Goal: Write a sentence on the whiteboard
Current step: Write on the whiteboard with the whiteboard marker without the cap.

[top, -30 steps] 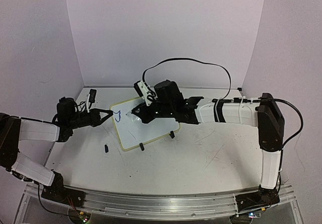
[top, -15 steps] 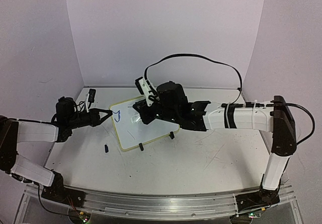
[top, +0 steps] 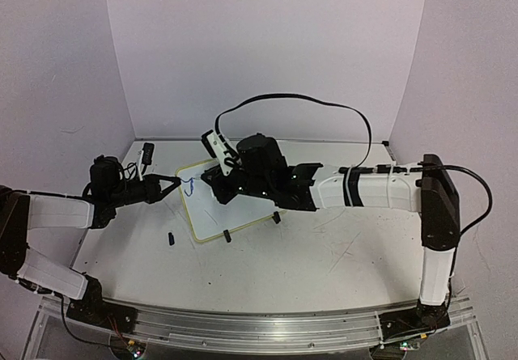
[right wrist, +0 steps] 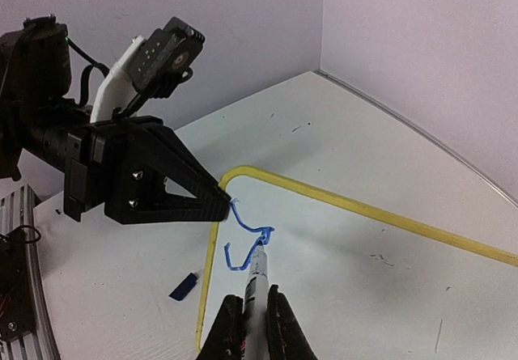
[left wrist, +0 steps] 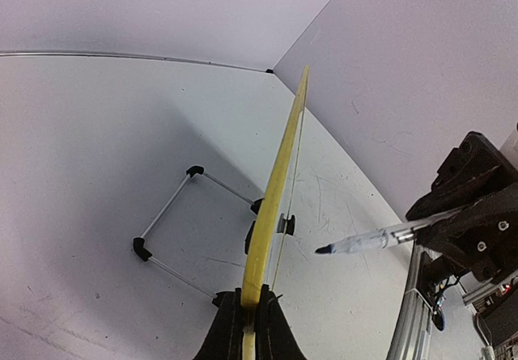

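Nearest me, on the bare worktop (top: 324, 255), a small dark-blue cap (top: 171, 237) lies just off the board's near left corner, where it was a second ago. Past it the whiteboard (top: 239, 206) stands tilted on its two black clip feet (top: 227, 235), left of the worktop's middle. It has not shifted.

The left claw (top: 173, 184) is clenched on the yellow-green frame at the board's left edge. From its own camera the frame (left wrist: 279, 190) runs edge-on straight out of the pinched fingers (left wrist: 231, 328), with the wire stand (left wrist: 166, 214) behind. That arm sits as before.

The right claw (right wrist: 252, 302) is clamped on a marker (right wrist: 256, 279), whose tip hovers just clear of the white surface at the end of a short blue scribble (right wrist: 243, 243) near the upper left corner. This is what has changed: the right wrist has slid left along the board since half a second ago, and it now sits closer to the left claw. The forearm has moved left too, and the black cable (top: 291, 99) above it loops lower and flatter.
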Robot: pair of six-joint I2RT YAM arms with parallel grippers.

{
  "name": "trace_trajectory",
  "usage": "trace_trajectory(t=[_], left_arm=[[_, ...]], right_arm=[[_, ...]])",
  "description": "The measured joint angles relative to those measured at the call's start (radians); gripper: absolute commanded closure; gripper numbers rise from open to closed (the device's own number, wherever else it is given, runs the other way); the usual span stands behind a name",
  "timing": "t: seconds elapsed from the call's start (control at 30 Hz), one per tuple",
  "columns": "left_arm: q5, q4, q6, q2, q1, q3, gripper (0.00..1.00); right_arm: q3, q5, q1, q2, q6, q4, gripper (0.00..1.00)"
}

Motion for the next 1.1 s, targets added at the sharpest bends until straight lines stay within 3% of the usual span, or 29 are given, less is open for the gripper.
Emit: trace_trajectory(t=[1.1], left_arm=[[-0.005, 0.0, 0.002, 0.006, 0.0, 0.0, 1.0]], right_arm=[[0.059, -0.029, -0.024, 0.084, 0.027, -0.004, 1.0]])
